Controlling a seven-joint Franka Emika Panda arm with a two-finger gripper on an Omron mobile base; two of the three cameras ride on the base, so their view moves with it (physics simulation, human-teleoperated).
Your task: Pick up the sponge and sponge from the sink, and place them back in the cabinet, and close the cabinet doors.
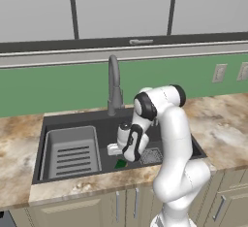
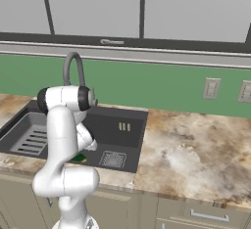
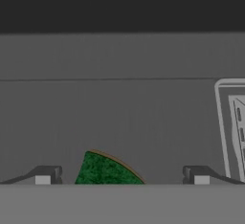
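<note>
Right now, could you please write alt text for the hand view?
A green sponge lies on the dark sink floor between the open hand's two fingertips. The light grey rack's corner shows at right.

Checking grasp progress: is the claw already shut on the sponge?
No, the claw is open, its fingertips wide apart with the sponge between them.

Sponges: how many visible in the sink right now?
1. The sponge lies green side up on the floor of the sink, between the tips of the open gripper and beside the drain. No second one is hidden behind the arm.
</note>
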